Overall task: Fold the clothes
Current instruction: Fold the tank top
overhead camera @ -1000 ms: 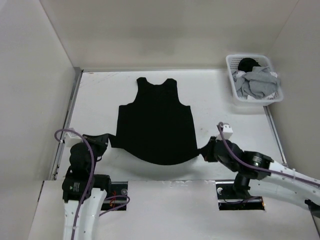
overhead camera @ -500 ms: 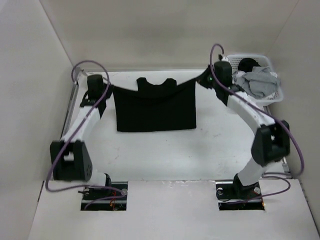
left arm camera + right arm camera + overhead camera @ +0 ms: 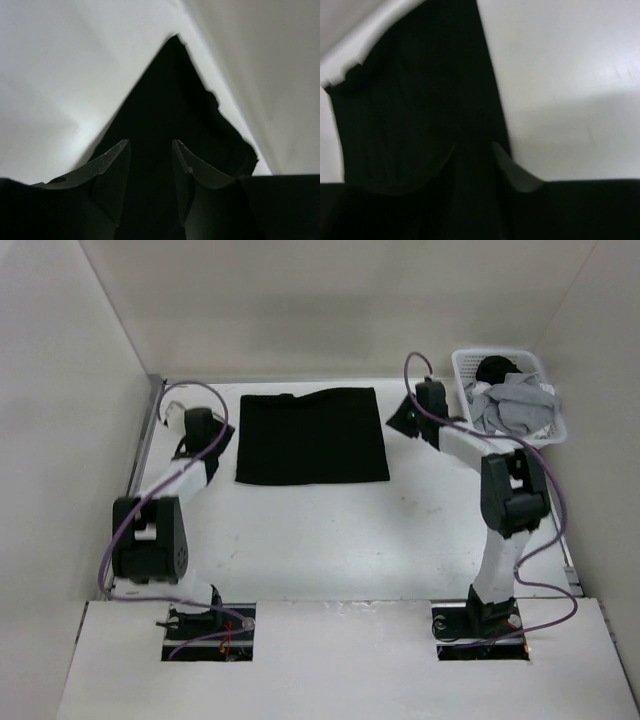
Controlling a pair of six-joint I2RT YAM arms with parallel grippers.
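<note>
Seen from above, the clothes, one plain black garment, lie flat as a wide rectangle at the far end of the white table, close to the back wall. My left gripper sits just beside the garment's left edge, and my right gripper sits near its right edge with a strip of bare table between them. Both arms reach far forward from their bases. In the left wrist view my two fingers stand apart, and through the gap I see only black cloth lying on the table ahead, not pinched. The right wrist view is darker and blurred, but there too the fingers look parted with nothing between them, and the cloth lies flat beyond their tips. At the far right corner stands a white lattice basket with light grey garments heaped inside, well apart from the black piece. I judge the black fabric to be light, limp and matte, so it should drape and sag when lifted instead of holding a shape, and it looks unlikely to slip from a firm pinch. It appears to lie in more than one layer, so I would take hold at two corners of one edge and catch every layer together, since a grip on the top layer alone could pull the rectangle open.
</note>
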